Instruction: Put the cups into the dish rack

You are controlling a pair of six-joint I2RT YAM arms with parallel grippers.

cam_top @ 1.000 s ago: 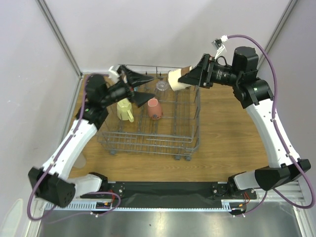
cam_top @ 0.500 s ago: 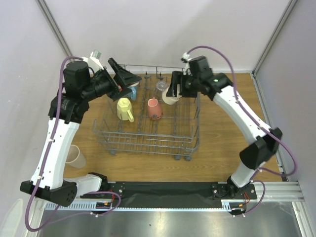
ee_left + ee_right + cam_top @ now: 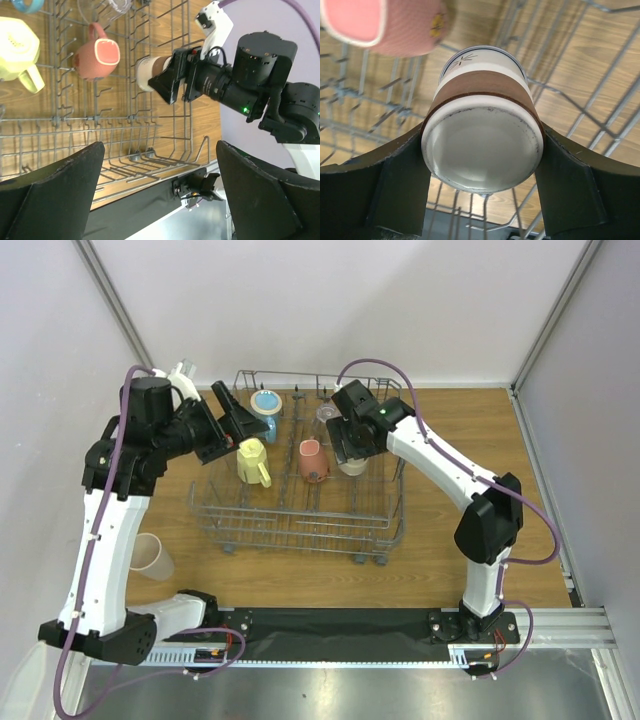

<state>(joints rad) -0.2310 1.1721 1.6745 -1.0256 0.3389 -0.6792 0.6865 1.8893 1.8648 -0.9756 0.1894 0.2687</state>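
The grey wire dish rack (image 3: 300, 525) stands mid-table. In it sit a blue cup (image 3: 266, 403), a pale yellow cup (image 3: 252, 462), a salmon pink mug (image 3: 312, 460) and a clear glass (image 3: 327, 415). My right gripper (image 3: 347, 448) is shut on the cream-and-brown cup (image 3: 482, 135), holding it bottom-up toward the camera, low over the rack's right side beside the pink mug (image 3: 385, 25). My left gripper (image 3: 232, 420) is open and empty, above the rack's left rim. The left wrist view shows the held cup (image 3: 150, 74), the pink mug (image 3: 97, 57) and the yellow cup (image 3: 17, 47).
A beige cup (image 3: 150, 557) stands on the wooden table left of the rack, beside my left arm. The rack's upright tines (image 3: 600, 95) surround the held cup. Walls close the cell at left, back and right.
My right arm has swung down and left, carrying the cream-and-brown cup from above the rack's far right corner to low inside it. My left gripper drew back left, uncovering the blue cup.
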